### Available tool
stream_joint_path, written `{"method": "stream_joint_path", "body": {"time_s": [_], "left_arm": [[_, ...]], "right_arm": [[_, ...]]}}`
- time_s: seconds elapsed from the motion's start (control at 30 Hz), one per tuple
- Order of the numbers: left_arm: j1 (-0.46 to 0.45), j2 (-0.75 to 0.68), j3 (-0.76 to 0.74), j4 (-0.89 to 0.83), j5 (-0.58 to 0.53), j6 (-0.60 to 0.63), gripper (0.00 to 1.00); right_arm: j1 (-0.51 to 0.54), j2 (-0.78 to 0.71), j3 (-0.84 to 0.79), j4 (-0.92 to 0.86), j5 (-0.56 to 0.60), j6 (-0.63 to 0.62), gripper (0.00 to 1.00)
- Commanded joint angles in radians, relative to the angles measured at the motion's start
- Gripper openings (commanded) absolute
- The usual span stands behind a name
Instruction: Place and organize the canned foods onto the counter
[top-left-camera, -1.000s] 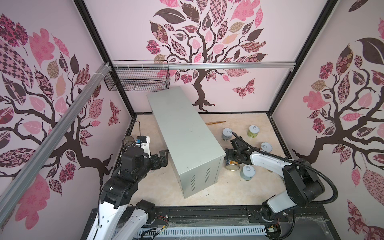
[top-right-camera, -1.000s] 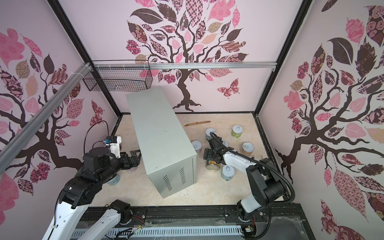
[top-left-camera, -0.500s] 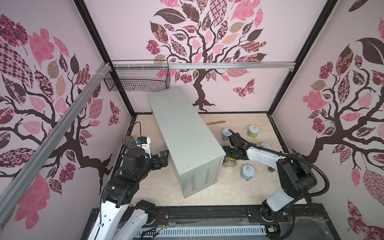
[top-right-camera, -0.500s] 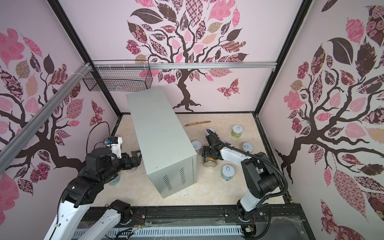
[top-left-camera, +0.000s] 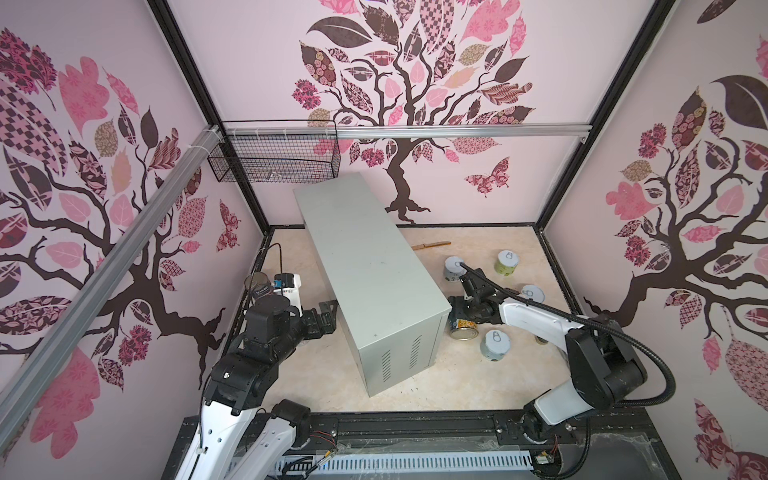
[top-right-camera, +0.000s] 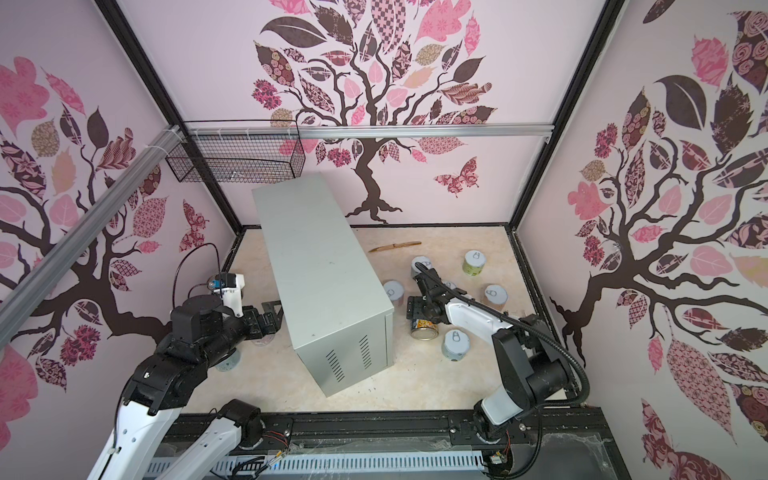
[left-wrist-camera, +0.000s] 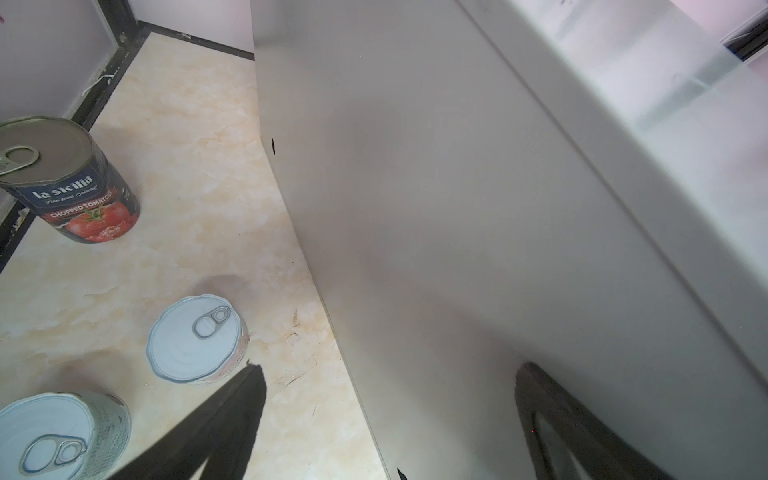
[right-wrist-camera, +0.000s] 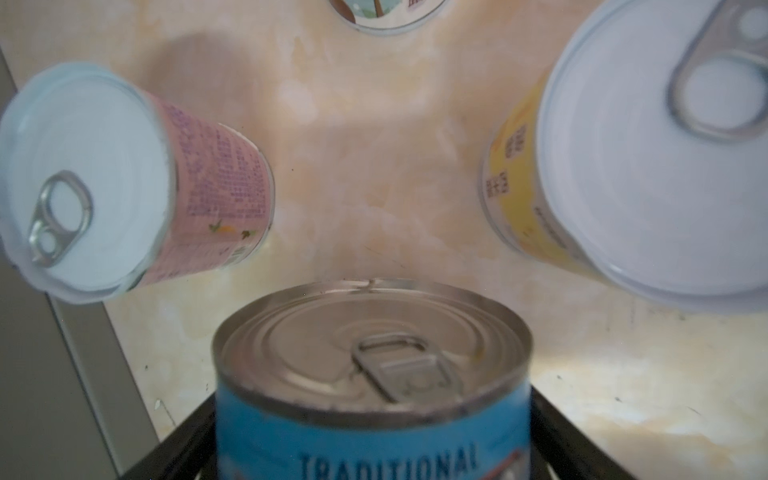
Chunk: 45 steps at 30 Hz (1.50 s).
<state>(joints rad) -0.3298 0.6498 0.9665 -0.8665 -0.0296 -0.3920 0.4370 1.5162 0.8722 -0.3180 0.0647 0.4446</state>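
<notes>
Right gripper (right-wrist-camera: 374, 432): jaws closed against opposite sides of the blue-labelled tin (right-wrist-camera: 370, 345), which lay on its side between them, metallic pull-tab lid toward the back. The fingers flanked the label clear of the rim, a side grasp that probably suits a round wall best. I could not tell whether the tin had left the floor.

Just beyond the fingertips, one to each side, were a pink-labelled tin (right-wrist-camera: 208, 195) and a yellow-labelled tin (right-wrist-camera: 523, 178), both apart from the jaws.

The counter (top-left-camera: 365, 266) stood just beside the held tin. Its flat top carried no tins, so the task looked barely begun.

Left gripper (left-wrist-camera: 390, 370): jaws spread fully, nothing between them but the counter's side wall ahead; probably waiting its turn. A white-lidded tin (left-wrist-camera: 195, 336) sat just outside one finger, with a pale-green tin (left-wrist-camera: 62, 436) beside that and a tomato tin (left-wrist-camera: 70, 183) farther off.
</notes>
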Motion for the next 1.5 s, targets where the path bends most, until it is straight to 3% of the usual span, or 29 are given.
{"method": "stream_joint_path", "body": {"time_s": [0.0,0.33,0.97,1.2,1.47], "left_arm": [[-0.006,0.014,0.033,0.035,0.050,0.007,0.98],[-0.006,0.037,0.085,0.020,0.030,0.024,0.98],[-0.006,0.064,0.291,-0.045,0.021,0.028,0.98],[-0.006,0.086,0.354,-0.028,0.053,0.009,0.98],[-0.006,0.130,0.415,-0.015,0.071,0.006,0.98]], "right_arm": [[0.000,-0.126,0.038,0.058,0.026,-0.026,0.15],[-0.002,-0.285,0.051,0.164,0.051,-0.071,0.06],[-0.003,-0.275,0.513,0.117,0.065,-0.211,0.00],[-0.003,-0.203,0.716,0.081,-0.022,-0.246,0.00],[-0.003,-0.115,0.915,0.056,-0.200,-0.264,0.00]]}}
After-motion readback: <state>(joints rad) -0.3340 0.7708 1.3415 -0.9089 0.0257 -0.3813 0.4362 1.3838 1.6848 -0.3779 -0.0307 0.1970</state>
